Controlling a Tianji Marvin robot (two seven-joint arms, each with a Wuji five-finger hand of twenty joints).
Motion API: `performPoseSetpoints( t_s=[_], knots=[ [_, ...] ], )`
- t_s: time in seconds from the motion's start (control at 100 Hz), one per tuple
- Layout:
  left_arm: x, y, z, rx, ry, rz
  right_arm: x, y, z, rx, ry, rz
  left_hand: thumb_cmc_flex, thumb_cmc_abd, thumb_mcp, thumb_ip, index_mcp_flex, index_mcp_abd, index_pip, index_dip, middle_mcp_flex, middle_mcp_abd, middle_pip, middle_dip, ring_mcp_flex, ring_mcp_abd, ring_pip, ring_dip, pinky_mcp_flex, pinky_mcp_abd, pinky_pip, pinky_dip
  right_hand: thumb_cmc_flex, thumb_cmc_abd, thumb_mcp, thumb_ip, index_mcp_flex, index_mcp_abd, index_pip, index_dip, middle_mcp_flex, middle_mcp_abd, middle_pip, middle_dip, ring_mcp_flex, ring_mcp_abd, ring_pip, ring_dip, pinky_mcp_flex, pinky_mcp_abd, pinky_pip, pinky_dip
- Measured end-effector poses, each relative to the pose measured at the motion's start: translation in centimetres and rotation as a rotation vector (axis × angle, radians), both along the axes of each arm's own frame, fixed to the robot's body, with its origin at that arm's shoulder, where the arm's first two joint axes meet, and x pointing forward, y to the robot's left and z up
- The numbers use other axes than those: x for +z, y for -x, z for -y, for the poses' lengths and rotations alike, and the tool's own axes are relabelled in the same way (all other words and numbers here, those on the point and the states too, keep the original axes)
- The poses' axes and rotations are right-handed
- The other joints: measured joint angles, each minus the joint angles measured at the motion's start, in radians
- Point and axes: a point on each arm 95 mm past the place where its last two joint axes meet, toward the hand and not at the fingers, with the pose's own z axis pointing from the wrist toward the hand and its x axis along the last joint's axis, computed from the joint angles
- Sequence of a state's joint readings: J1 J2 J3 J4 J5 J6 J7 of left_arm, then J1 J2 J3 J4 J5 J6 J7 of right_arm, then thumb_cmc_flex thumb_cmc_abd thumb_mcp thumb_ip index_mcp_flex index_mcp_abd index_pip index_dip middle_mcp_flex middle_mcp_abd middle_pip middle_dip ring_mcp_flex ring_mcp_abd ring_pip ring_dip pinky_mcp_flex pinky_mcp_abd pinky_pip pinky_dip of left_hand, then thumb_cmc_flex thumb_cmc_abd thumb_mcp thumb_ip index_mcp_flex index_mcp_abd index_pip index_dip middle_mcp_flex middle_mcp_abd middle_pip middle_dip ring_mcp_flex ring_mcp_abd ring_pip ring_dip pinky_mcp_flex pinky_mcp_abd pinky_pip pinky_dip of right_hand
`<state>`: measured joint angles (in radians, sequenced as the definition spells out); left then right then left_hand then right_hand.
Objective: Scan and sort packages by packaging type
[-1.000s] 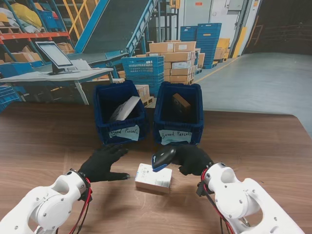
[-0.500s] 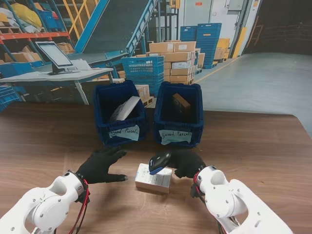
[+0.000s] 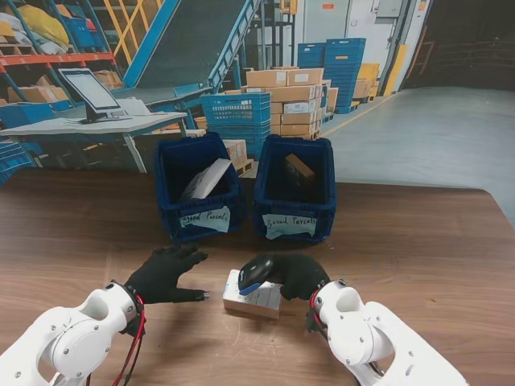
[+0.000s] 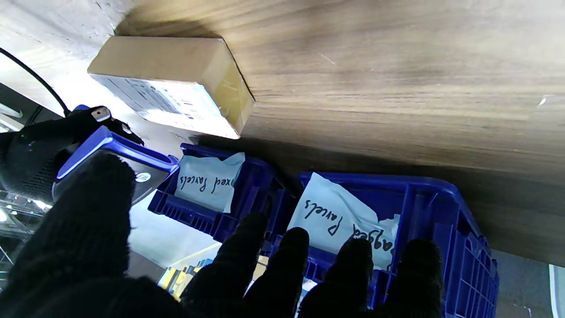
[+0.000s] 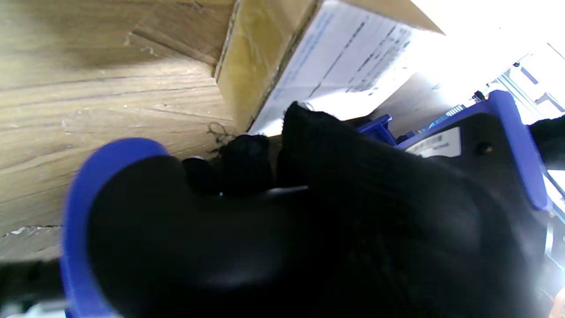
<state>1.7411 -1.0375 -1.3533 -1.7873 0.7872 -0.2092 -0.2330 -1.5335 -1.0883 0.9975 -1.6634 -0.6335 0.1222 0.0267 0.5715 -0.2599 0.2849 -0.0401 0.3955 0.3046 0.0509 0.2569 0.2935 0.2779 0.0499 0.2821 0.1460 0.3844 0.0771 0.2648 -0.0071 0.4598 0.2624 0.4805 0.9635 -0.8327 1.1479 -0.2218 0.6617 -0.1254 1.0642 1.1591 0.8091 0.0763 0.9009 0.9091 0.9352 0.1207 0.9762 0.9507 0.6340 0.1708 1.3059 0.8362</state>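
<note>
- Scanning step in hand, judging by the layout: right hand (image 3: 296, 273) clasped round a blue-and-black barcode scanner (image 3: 254, 274), head held over the labelled top of a small cardboard box (image 3: 251, 298).
- Box flat on the wooden counter (image 3: 418, 249), between the two hands, nearer to me than both bins.
- Left hand (image 3: 163, 272) empty, fingers spread wide, hovering just beside the box.
- Already sorted: a white bagged parcel (image 3: 206, 178) in the left bin (image 3: 195, 213), a brown boxed parcel (image 3: 298, 169) in the right bin (image 3: 298, 219).
- Left to do: this box into the right bin, probably.
</note>
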Motion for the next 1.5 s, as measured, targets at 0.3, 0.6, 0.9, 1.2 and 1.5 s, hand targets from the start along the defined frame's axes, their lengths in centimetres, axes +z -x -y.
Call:
performPoseSetpoints(
  t_s=[0.3, 0.6, 0.9, 1.2, 1.5],
  knots=[
    [-0.1, 0.2, -0.2, -0.01, -0.011, -0.027, -1.1, -0.5, -0.4, -0.003, 0.008, 0.011, 0.0, 0.0, 0.0, 0.0, 0.0, 0.0, 0.0, 0.0, -0.004, 0.0, 0.0, 0.0, 0.0, 0.0, 0.0, 0.0, -0.001, 0.0, 0.0, 0.0, 0.0, 0.0, 0.0, 0.0, 0.0, 0.0, 0.0, 0.0, 0.0, 0.0, 0.0, 0.0, 0.0, 0.0, 0.0, 0.0, 0.0, 0.0, 0.0, 0.0],
    [-0.2, 0.3, -0.4, -0.014, -0.013, -0.036, -1.7, -0.6, -1.2, 0.003, 0.01, 0.02, 0.0, 0.0, 0.0, 0.0, 0.0, 0.0, 0.0, 0.0, -0.004, 0.0, 0.0, 0.0, 0.0, 0.0, 0.0, 0.0, -0.001, 0.0, 0.0, 0.0, 0.0, 0.0, 0.004, 0.001, 0.0, 0.0, 0.0, 0.0, 0.0, 0.0, 0.0, 0.0, 0.0, 0.0, 0.003, 0.0, 0.0, 0.0, 0.0, 0.0],
    [-0.4, 0.5, -0.5, -0.02, -0.012, -0.049, -1.8, -0.7, -1.5, 0.011, -0.01, 0.014, 0.0, 0.0, 0.0, 0.0, 0.0, 0.0, 0.0, 0.0, -0.004, 0.0, 0.0, 0.0, 0.0, 0.0, 0.0, 0.0, -0.001, -0.003, -0.002, 0.0, 0.0, 0.0, 0.006, 0.001, 0.0, 0.0, 0.0, 0.0, 0.0, 0.0, 0.0, 0.0, 0.0, 0.0, 0.007, 0.0, 0.0, 0.0, 0.0, 0.0],
    [-0.5, 0.4, -0.3, -0.026, -0.019, -0.051, -0.4, 0.1, -1.0, -0.033, 0.006, 0.035, 0.0, 0.011, 0.01, 0.0, 0.0, 0.0, 0.0, 0.0, -0.021, 0.0, -0.001, 0.0, 0.0, 0.0, 0.0, 0.0, -0.001, -0.004, -0.011, 0.0, 0.0, 0.0, 0.006, 0.001, 0.0, 0.0, 0.0, 0.0, 0.0, 0.0, 0.0, 0.0, 0.0, 0.0, 0.006, 0.0, 0.001, 0.0, 0.0, 0.0],
    [-0.4, 0.0, 1.2, -0.068, -0.043, -0.042, 3.3, 1.7, -0.2, -0.105, -0.015, 0.081, 0.0, 0.011, 0.01, 0.0, -0.03, -0.035, -0.001, 0.006, -0.022, 0.0, -0.001, 0.0, 0.0, 0.0, 0.0, 0.0, -0.002, -0.006, -0.012, 0.0, 0.0, 0.0, 0.006, 0.001, 0.0, 0.0, 0.0, 0.0, 0.0, 0.0, 0.0, 0.0, 0.0, 0.0, 0.006, 0.0, 0.001, 0.0, 0.0, 0.0]
  ],
)
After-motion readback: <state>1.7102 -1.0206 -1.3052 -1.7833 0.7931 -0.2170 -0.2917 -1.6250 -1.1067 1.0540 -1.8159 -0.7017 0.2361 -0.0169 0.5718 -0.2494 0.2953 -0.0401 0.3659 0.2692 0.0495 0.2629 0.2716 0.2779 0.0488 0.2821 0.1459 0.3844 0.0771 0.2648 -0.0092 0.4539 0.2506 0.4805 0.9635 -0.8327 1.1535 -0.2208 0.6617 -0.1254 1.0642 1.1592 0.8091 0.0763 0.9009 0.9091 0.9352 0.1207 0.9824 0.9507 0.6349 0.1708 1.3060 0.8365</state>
